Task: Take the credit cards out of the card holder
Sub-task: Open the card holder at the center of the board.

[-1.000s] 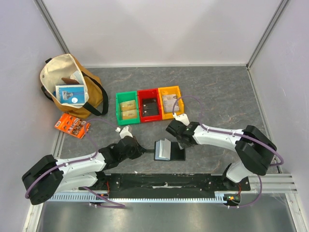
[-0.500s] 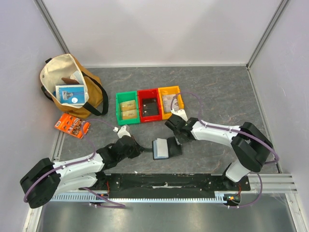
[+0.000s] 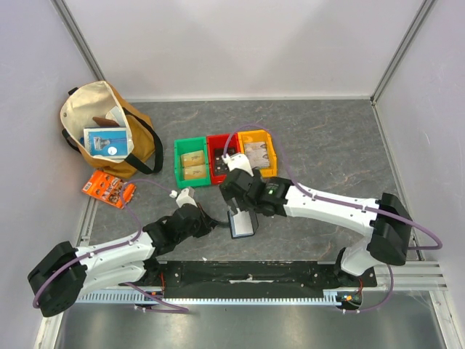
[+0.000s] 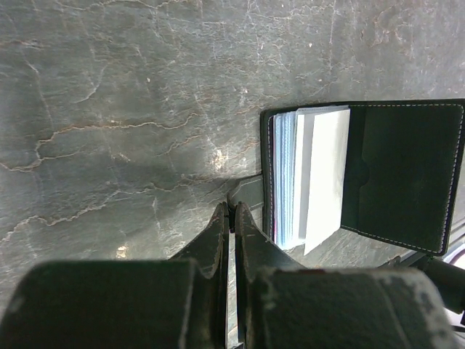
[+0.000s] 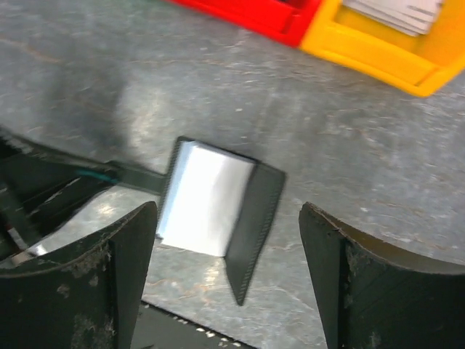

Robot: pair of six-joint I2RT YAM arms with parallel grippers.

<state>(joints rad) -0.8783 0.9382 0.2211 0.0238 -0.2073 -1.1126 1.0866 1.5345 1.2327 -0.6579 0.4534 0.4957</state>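
Card holder (image 3: 242, 222) lies open by the middle of the table's (image 3: 327, 145) near edge, straight below the right hand (image 5: 227, 218), whose jaws gape empty astride it; the closed left hand (image 4: 232, 211) has its tips at the holder's left rim.

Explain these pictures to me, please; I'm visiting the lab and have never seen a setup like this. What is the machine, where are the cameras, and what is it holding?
Two white robot arms are bolted to the near edge of a grey table. The wide picture looks down from above. The other two come from a camera on each wrist. On the table lie an open black card holder with pale cards in it, a green bin, a red bin, a yellow bin, a tan bag and an orange packet. The left gripper is shut and seems to pinch a thin black flap of the card holder. The right gripper hangs wide open above it, holding nothing.
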